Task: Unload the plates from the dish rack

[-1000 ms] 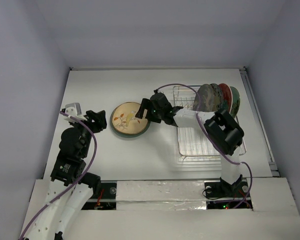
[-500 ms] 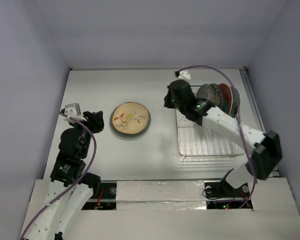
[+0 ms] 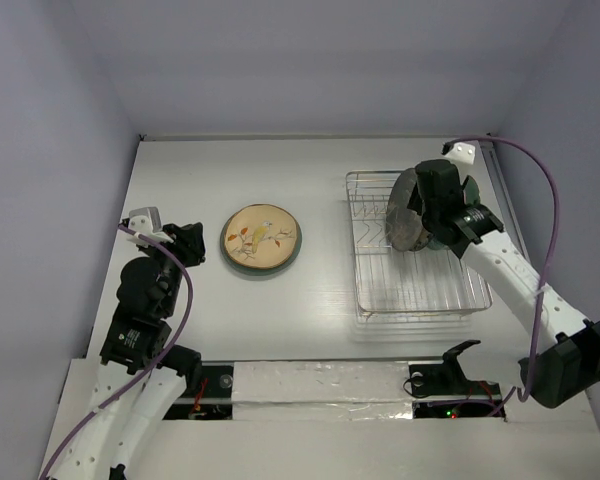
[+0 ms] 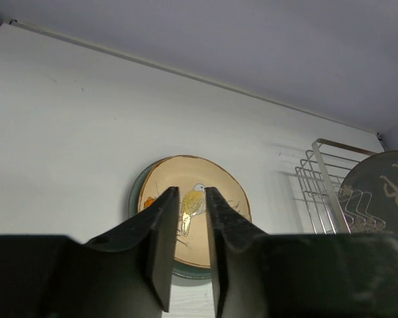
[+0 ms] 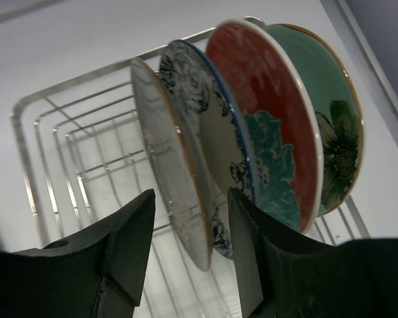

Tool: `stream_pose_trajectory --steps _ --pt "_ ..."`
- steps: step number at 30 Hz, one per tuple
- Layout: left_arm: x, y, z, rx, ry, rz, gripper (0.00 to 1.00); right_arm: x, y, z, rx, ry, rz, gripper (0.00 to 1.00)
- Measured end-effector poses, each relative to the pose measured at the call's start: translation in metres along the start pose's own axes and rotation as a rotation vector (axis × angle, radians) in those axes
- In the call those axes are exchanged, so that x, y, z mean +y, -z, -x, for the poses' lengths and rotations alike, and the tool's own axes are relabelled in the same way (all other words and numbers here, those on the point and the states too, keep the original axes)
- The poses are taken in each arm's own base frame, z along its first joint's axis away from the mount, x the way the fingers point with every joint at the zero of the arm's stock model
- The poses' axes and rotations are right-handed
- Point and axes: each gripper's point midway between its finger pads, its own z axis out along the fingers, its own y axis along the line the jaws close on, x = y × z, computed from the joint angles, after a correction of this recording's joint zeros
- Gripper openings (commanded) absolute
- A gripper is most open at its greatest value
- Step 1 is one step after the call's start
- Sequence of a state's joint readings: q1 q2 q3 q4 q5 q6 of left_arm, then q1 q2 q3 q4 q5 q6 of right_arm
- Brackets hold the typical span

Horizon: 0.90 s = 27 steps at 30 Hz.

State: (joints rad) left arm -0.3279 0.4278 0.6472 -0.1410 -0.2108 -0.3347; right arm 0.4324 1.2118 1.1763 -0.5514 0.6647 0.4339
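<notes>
The silver wire dish rack (image 3: pixel 417 290) stands right of centre. Several plates stand upright at its far end. The right wrist view shows them: grey-brown (image 5: pixel 166 159), blue-and-white floral (image 5: pixel 209 126), red with teal flower (image 5: pixel 265 119), pale green (image 5: pixel 328 112). My right gripper (image 3: pixel 432 208) (image 5: pixel 191 199) is open and straddles the rim of the grey-brown plate (image 3: pixel 406 212) without touching it. A cream plate with a bird (image 3: pixel 261 236) (image 4: pixel 232 205) lies flat on a teal plate (image 4: pixel 135 199) on the table. My left gripper (image 3: pixel 191 243) (image 4: pixel 190 193) is empty, its jaws a narrow gap apart, left of that stack.
White walls close in the table on the left, back and right. The rack's near half (image 3: pixel 420 285) is bare wire. A metal rail (image 3: pixel 510 230) runs along the table's right edge. The right arm's purple cable (image 3: pixel 545 200) loops above the rack.
The right arm swung from the cream plate on the table back to the right, to the rack's far end, and now sits over the standing plates. The left arm has not moved.
</notes>
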Motion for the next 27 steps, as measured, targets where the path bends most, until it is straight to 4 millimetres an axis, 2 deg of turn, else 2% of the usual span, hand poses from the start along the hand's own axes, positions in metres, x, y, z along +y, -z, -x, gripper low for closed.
stream_pose_trajectory --steps 4,9,12,13,15,16,18,23,27 --pt "0.0 0.0 0.0 0.001 0.0 -0.001 0.28 -0.011 -0.013 -0.008 0.033 0.032 -0.048 0.51" --pt "-0.001 0.0 0.0 0.002 0.0 -0.004 0.3 -0.014 -0.034 -0.026 0.092 0.084 -0.081 0.46" --pt "-0.002 0.0 -0.001 0.004 -0.001 -0.01 0.3 -0.012 -0.047 -0.039 0.137 0.127 -0.088 0.35" --pt "-0.003 0.0 -0.001 0.005 -0.001 -0.011 0.3 -0.011 -0.051 -0.044 0.152 0.143 -0.091 0.22" --pt "-0.003 0.0 -0.001 0.005 -0.001 -0.011 0.31 -0.011 -0.057 -0.048 0.172 0.178 -0.094 0.1" --pt "-0.003 0.0 -0.001 0.005 -0.001 -0.01 0.31 -0.008 -0.056 -0.045 0.173 0.182 -0.079 0.01" --pt "-0.003 0.001 -0.001 0.004 -0.001 -0.011 0.31 -0.001 -0.053 -0.037 0.172 0.216 -0.048 0.0" --pt "-0.003 0.001 -0.001 0.004 0.0 -0.011 0.32 0.001 -0.052 -0.035 0.183 0.261 -0.035 0.0" --pt "-0.003 0.001 -0.001 0.004 0.0 -0.011 0.33 0.0 -0.044 -0.019 0.18 0.279 -0.029 0.0"
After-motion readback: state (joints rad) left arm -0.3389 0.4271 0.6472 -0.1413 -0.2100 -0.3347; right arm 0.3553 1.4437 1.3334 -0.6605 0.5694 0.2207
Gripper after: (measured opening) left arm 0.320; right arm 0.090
